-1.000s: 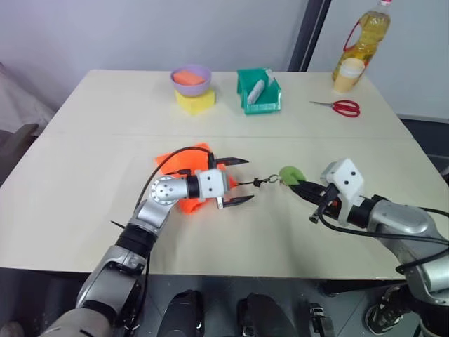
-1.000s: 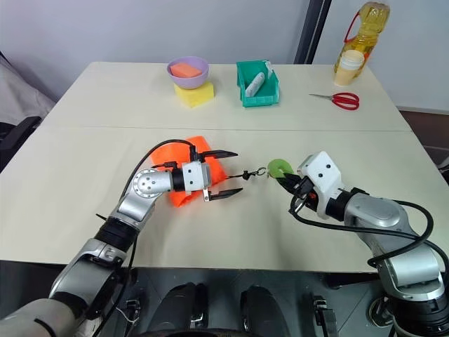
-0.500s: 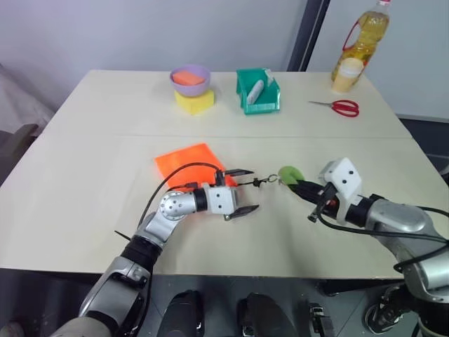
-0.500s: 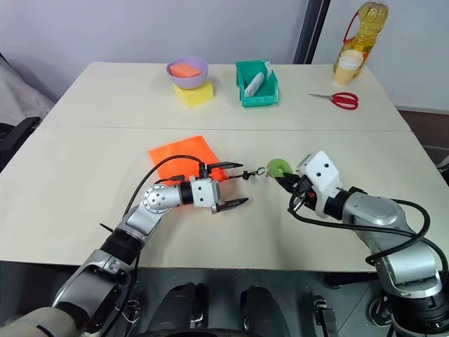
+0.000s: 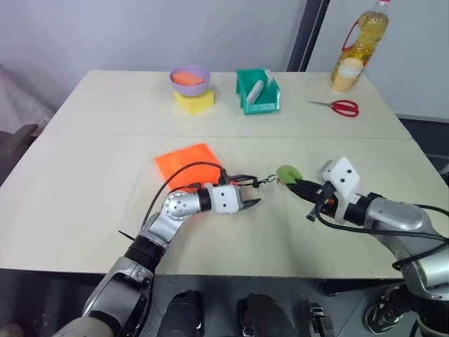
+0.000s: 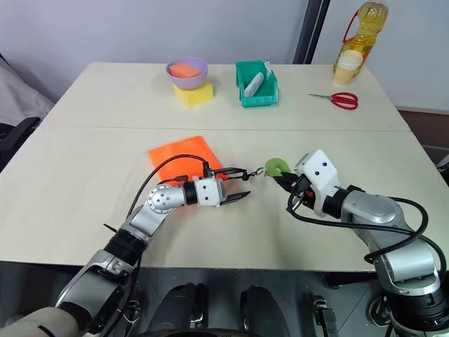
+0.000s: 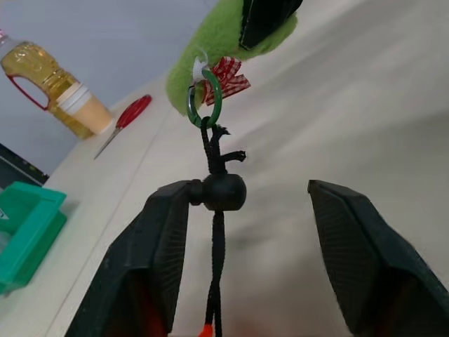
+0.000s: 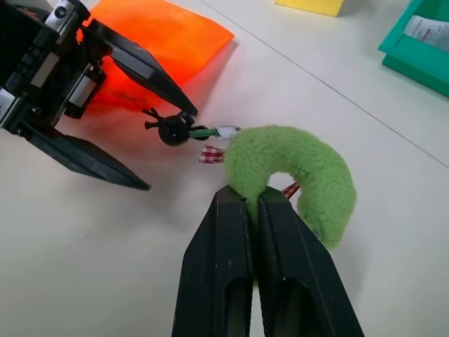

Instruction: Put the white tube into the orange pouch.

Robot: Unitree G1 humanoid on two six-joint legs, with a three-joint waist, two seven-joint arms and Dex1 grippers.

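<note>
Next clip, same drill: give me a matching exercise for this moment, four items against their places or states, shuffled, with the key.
Items
1. orange pouch
2. green tag
3. red scissors
4. black cord bead

Places or states
A. lying near the table's far right edge, by the oil bottle
B. flat on the table behind the left gripper
C. pinched in the shut right gripper
D. against one finger of the open left gripper

Pairs: 1-B, 2-C, 3-A, 4-D
</note>
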